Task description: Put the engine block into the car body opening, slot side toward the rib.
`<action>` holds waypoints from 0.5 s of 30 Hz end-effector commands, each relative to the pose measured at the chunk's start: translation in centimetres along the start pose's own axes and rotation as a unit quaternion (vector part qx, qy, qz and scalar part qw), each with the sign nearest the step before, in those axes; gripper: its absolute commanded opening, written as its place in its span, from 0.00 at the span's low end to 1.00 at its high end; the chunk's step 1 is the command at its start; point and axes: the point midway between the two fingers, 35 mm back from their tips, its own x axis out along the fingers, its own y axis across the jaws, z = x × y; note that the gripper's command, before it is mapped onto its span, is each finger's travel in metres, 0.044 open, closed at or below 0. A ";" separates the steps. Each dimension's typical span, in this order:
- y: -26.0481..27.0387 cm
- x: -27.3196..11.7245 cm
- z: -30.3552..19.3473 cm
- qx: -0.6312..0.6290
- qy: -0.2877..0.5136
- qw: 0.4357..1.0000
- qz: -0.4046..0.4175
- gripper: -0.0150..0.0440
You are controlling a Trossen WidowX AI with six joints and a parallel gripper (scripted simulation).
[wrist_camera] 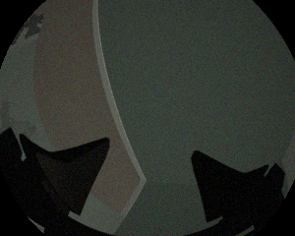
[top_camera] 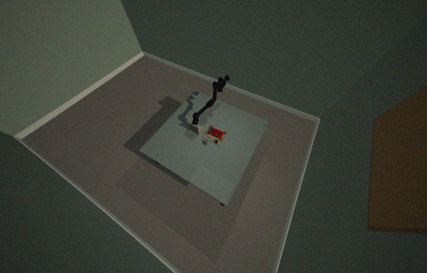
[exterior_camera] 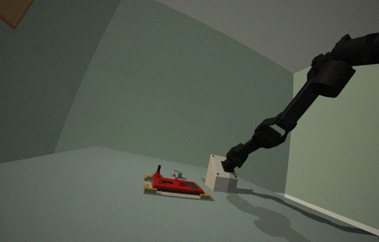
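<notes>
We see plain green walls (top_camera: 243, 33) (exterior_camera: 185, 89) (wrist_camera: 202, 88), paler on 1 side, around a brownish floor (top_camera: 90, 101) (wrist_camera: 64, 74) edged with light skirting (top_camera: 80, 94) (exterior_camera: 335, 214) (wrist_camera: 110, 98). Our pale blue-green surface (top_camera: 208, 162) (exterior_camera: 65, 194) stands within. Dim light casts 2 overlapping table shadows beneath it.

A bare, windowless-looking room, its kind unclear: plain green walls (top_camera: 276, 50) (exterior_camera: 185, 89) (wrist_camera: 202, 88), pale skirting (top_camera: 83, 94) (exterior_camera: 335, 215) (wrist_camera: 108, 93), and a pale blue-grey surface (top_camera: 188, 158) (exterior_camera: 65, 194) bearing a robot arm (top_camera: 202, 111) (exterior_camera: 301, 102).
</notes>
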 end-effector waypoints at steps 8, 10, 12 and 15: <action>-1.4 -1.3 3.1 -0.034 -0.034 0.998 -0.032 1.00; -2.1 -2.0 4.6 -0.050 -0.050 0.996 -0.049 1.00; -2.8 -2.8 6.0 -0.067 -0.065 0.993 -0.067 1.00; -4.0 -4.2 8.0 -0.098 -0.086 0.987 -0.098 1.00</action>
